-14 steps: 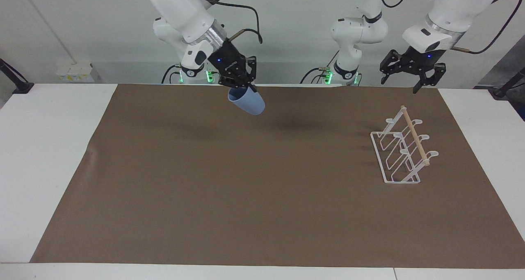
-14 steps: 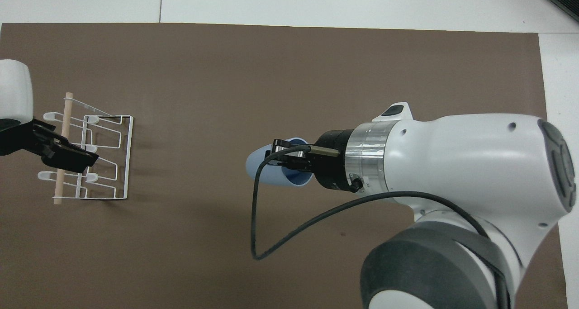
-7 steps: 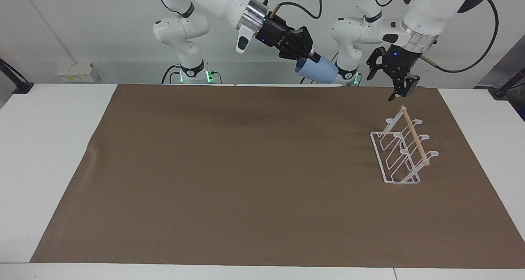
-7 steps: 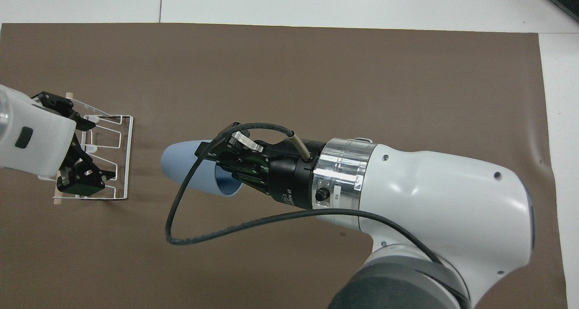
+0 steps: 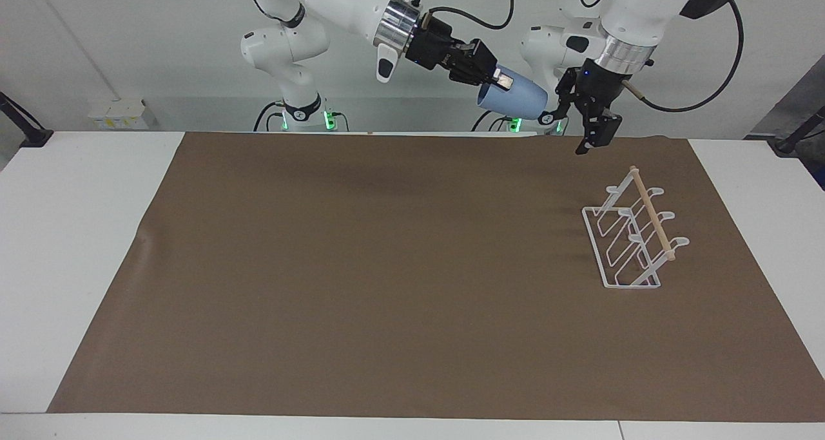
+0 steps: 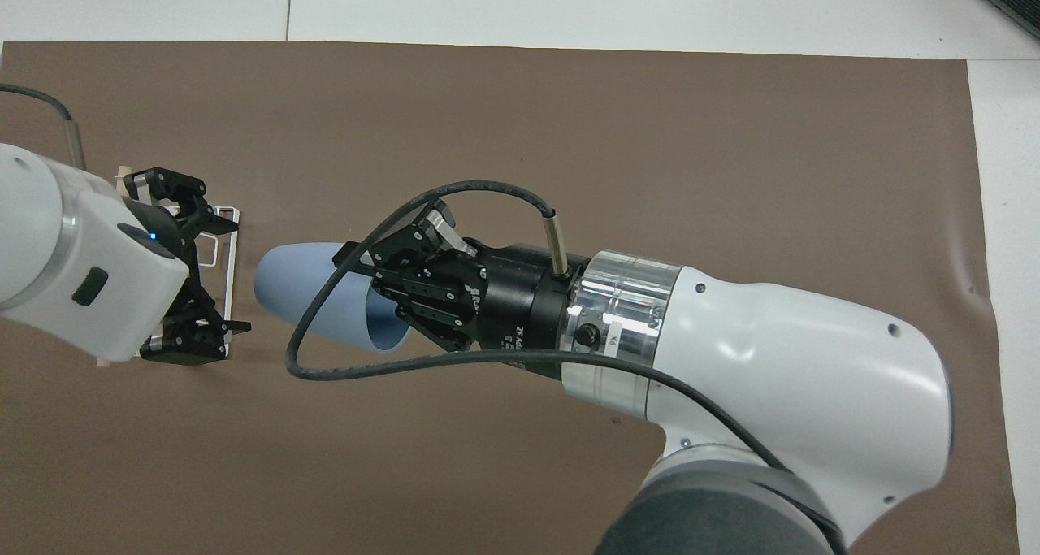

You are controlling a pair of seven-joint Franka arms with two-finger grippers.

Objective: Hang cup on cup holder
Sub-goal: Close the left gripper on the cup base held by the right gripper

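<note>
My right gripper is shut on the rim of the light-blue cup, one finger inside and one outside. It holds the cup on its side, high over the mat, base toward the left arm's end. The overhead view shows the same gripper and cup. My left gripper is open in the air, right beside the cup's base. The white wire cup holder with its wooden rod stands empty on the mat at the left arm's end. In the overhead view the left gripper covers most of the holder.
A brown mat covers the white table. A black cable loops out from the right wrist.
My right gripper has lifted the cup and carried it toward the left arm's end. My left gripper has turned and swung toward the cup's base.
</note>
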